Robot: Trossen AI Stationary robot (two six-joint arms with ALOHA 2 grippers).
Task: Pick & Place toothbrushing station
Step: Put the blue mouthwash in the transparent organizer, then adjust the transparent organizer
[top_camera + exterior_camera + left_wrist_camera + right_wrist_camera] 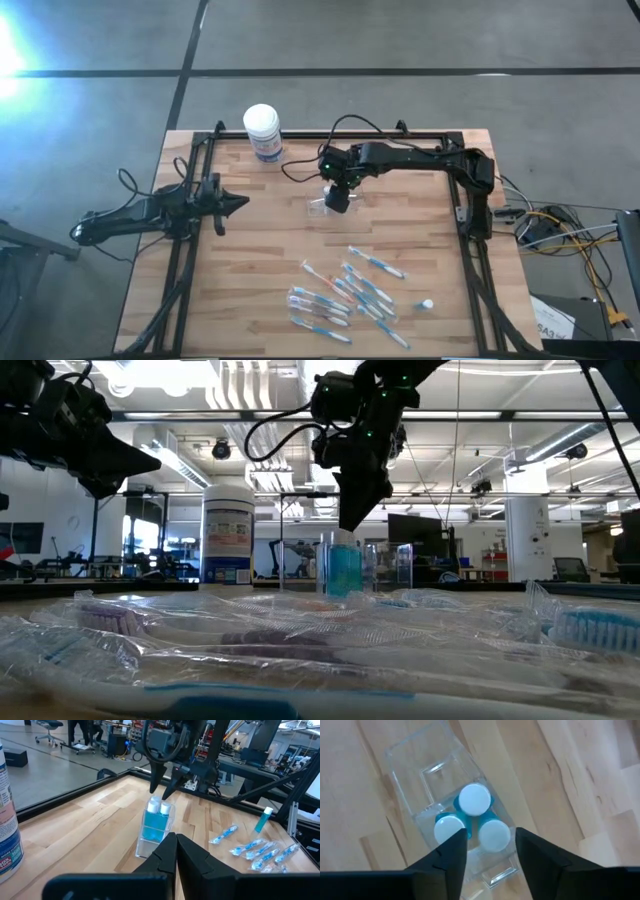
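Observation:
A clear plastic holder (427,775) stands on the wooden table near its far middle. Three small blue bottles with white caps (474,799) stand upright in the middle of it. My right gripper (491,851) hangs open just above those caps, pointing steeply down, its fingers apart over the nearest cap (165,809); I see no touch. Several wrapped blue-and-white toothbrushes (345,295) lie flat on the near part of the table. One more small white-capped bottle (426,304) stands to their right. My left gripper (240,203) waits shut at the table's left, pointing level toward the holder.
A white-lidded tub with a blue label (262,130) stands at the far left of the table. A black frame rail (440,137) runs round the table's far edge and sides. Bare wood (260,260) lies between the holder and the toothbrushes.

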